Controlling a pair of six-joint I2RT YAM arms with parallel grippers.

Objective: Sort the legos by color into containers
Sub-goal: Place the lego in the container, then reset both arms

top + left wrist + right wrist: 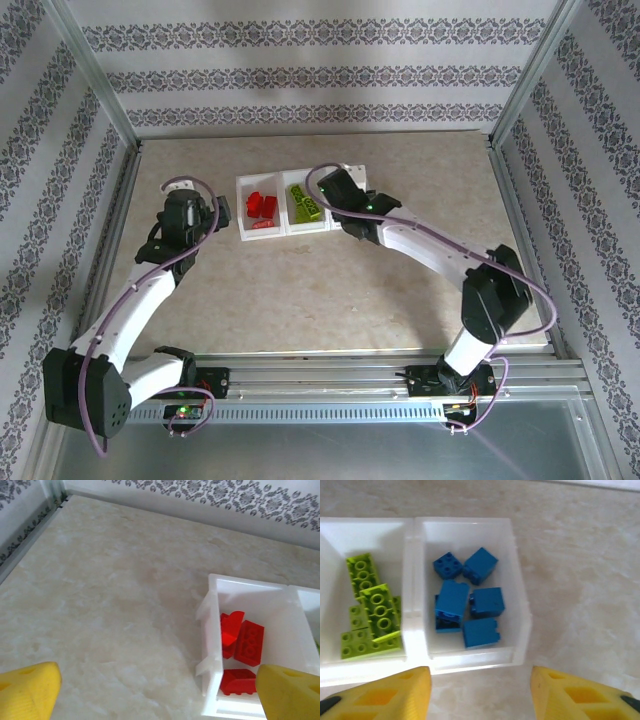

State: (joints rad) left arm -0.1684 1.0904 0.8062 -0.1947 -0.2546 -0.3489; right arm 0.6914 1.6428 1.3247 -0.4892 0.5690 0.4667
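From the right wrist, blue legos [465, 600] in the end bin [470, 659] beside lime legos [370, 605], right fingers [395, 695] spread empty; from the left wrist, red legos [244, 647] binned, left fingers [285, 692] spread wide.

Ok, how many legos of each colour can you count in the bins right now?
Blue legos: 5, perhaps another underneath
Green legos: 4, overlapping, so uncertain
Red legos: 4 in sight
Total: 13 at least
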